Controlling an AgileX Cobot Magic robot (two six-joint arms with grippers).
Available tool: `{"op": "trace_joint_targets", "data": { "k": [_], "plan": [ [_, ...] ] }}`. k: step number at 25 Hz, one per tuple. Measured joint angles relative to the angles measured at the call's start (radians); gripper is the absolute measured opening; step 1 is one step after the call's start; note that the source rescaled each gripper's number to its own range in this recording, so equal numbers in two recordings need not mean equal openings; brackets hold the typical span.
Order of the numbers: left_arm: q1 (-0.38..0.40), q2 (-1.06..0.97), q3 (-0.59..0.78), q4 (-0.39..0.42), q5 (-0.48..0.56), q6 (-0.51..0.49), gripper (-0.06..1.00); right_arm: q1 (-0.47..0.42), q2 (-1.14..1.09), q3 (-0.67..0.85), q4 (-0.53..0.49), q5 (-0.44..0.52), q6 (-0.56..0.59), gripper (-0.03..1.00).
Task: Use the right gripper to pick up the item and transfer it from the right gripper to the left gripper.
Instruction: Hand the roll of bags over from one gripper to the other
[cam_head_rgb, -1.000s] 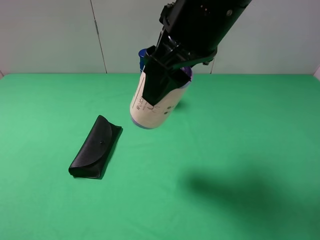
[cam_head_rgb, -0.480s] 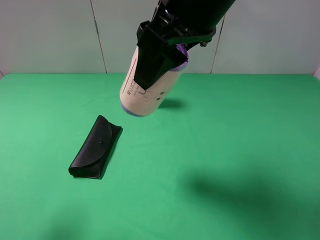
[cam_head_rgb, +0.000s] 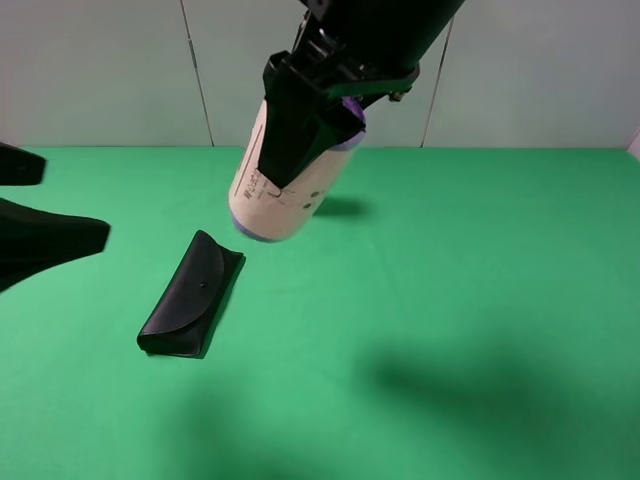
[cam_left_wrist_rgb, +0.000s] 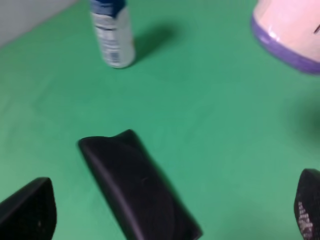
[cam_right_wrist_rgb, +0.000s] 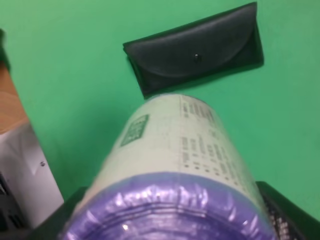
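Observation:
My right gripper (cam_head_rgb: 290, 160) is shut on the item (cam_head_rgb: 262, 208), a cream canister with a purple lid and a purple bottom rim. It holds the item tilted, high above the green table, bottom end toward the left. My left gripper (cam_head_rgb: 75, 200) reaches in from the left edge, its jaws open and empty, apart from the item. In the left wrist view the item's purple rim (cam_left_wrist_rgb: 290, 47) shows beyond the open fingertips (cam_left_wrist_rgb: 27, 212). The right wrist view looks along the item (cam_right_wrist_rgb: 180, 155) toward the black case.
A flat black case (cam_head_rgb: 190, 295) lies on the green cloth (cam_head_rgb: 450, 280) below and left of the item. A white bottle with a blue cap (cam_left_wrist_rgb: 112, 35) stands farther back, hidden behind the item in the high view. A pale wall closes the far side.
The right gripper has carried the item up and to the left. The left gripper has come into the high view from the left edge.

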Motion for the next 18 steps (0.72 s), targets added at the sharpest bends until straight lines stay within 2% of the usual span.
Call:
{"op": "trace_joint_targets", "data": {
  "k": [9,15,18],
  "plan": [
    [-0.222,0.199,0.0,-0.05,-0.206,0.115,0.84,0.0,0.019,0.0,0.071,-0.007,-0.029,0.01],
    [-0.375,0.29,-0.007,-0.051,-0.339,0.125,0.84,0.0,0.019,0.0,0.095,-0.008,-0.04,0.01],
    [-0.428,0.333,-0.041,-0.051,-0.367,0.128,0.84,0.0,0.019,0.0,0.095,-0.008,-0.04,0.01]
  ]
}}
